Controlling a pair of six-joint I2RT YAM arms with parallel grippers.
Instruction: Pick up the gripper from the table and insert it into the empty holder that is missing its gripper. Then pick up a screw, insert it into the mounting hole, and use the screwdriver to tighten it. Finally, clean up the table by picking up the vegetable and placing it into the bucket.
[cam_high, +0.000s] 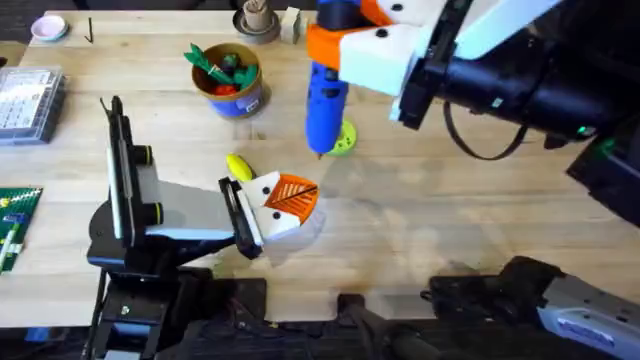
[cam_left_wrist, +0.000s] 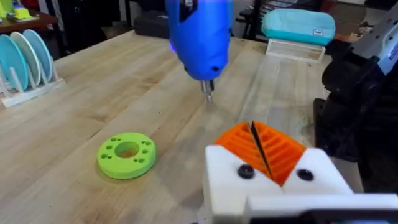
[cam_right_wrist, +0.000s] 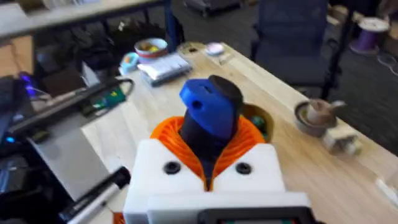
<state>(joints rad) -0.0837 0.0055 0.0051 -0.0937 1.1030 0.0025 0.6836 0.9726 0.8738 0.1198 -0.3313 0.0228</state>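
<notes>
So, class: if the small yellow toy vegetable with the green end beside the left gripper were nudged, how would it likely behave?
The small yellow toy vegetable with the green end looks rounded and elongated, so it would probably roll or skid across the smooth wooden table. It looks small, so it is likely light. Its glossy surface may be slippery.

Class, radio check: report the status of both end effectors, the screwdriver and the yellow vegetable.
Right end effector shut on blue screwdriver, bit down above table by lime-green disc. Left end effector above table, pads together. Yellow vegetable beside it, not in bucket.
</notes>
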